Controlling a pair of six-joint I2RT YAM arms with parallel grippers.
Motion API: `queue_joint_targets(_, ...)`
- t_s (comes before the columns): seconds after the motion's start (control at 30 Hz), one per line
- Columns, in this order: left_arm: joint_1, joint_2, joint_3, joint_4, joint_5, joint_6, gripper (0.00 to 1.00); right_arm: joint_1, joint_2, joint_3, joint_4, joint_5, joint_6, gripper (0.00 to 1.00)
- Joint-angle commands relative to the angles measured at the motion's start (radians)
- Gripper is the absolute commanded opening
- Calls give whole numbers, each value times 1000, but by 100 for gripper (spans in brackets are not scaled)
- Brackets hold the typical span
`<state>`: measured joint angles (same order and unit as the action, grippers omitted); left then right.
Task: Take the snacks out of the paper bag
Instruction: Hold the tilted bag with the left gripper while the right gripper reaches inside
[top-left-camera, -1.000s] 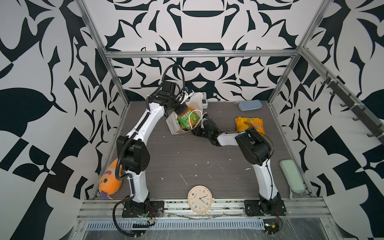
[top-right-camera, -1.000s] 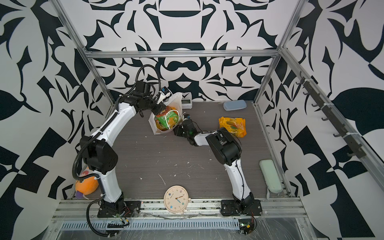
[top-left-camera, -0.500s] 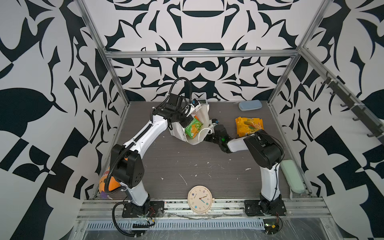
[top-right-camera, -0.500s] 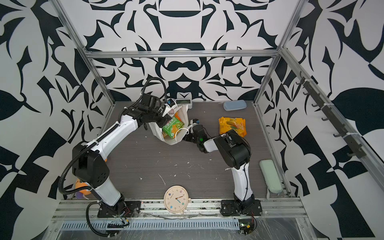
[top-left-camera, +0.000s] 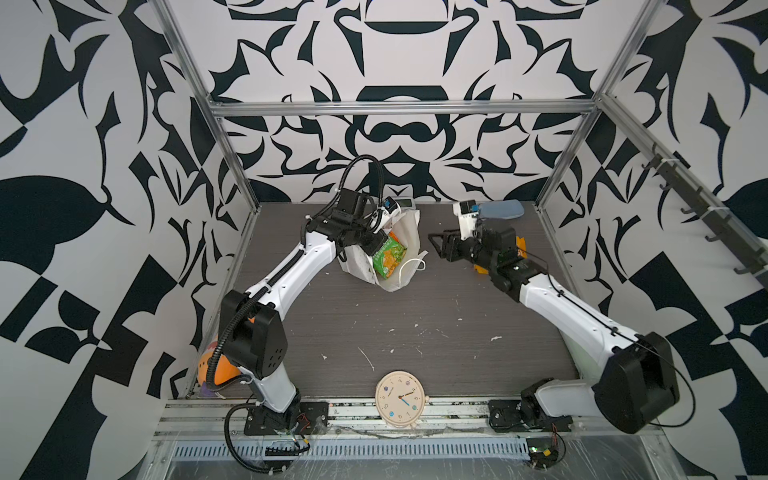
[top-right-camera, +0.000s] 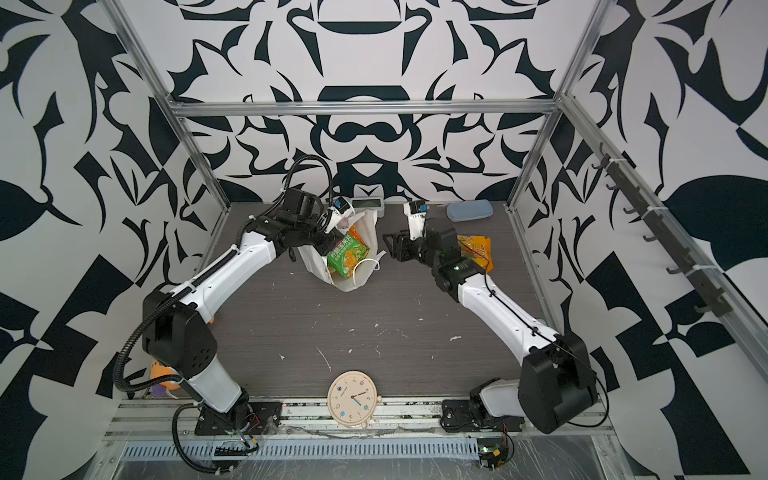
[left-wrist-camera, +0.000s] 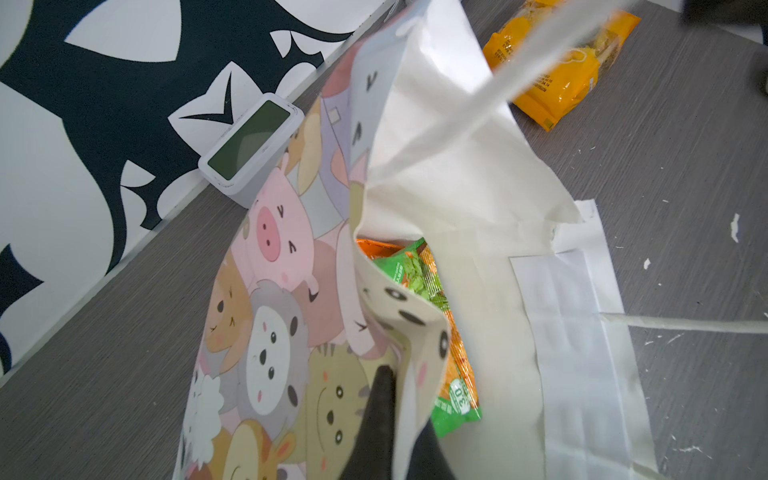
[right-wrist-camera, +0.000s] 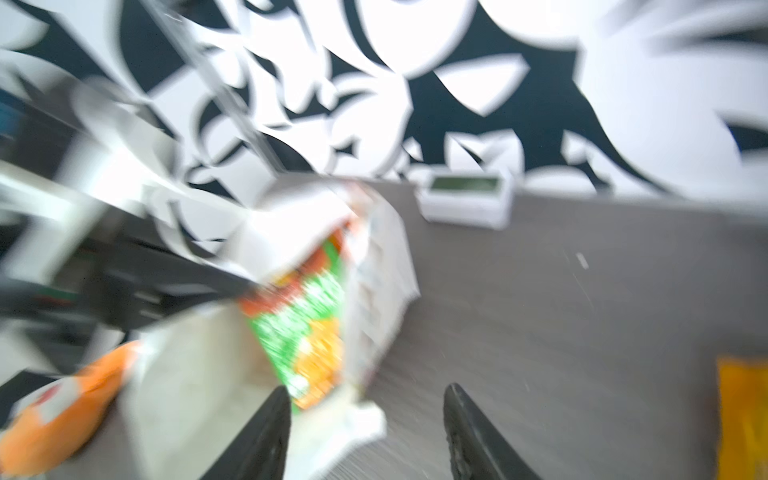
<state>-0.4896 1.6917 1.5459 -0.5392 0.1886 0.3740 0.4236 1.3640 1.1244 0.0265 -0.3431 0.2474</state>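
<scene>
Bag tipped up, one snack already out

The left end effector (top-left-camera: 371, 245) is pinched shut on the rim of the paper bag (top-left-camera: 406, 230). The bag leans over near the back of the tabletop (top-left-camera: 415, 332). A green snack packet (top-left-camera: 388, 259) pokes out of its mouth, with an orange packet (left-wrist-camera: 378, 249) behind it. The right end effector (top-left-camera: 438, 246) is open and holds nothing, just beside the bag. A yellow-orange packet (top-right-camera: 478, 249) lies on the tabletop by the right arm.

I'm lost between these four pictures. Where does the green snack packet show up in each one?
Top view: the green packet pokes out of the paper bag, mid-table toward the back.
Top view: same spot, in the bag's mouth.
Left wrist: inside the bag's opening, past its folded rim.
Right wrist: blurred, in the bag's open mouth.
Shared landmark: the white box with a dark screen, by the back wall.
</scene>
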Motion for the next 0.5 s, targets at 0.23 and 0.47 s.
queue_joint_targets(0.23, -27, -75, -47, 7, 7, -18, 0, 124, 215, 242, -193, -156, -173, 38)
queue_joint_targets(0.47, -26, -109, -89, 34, 4, -17, 0, 129, 244, 30, 21, -11, -79, 38)
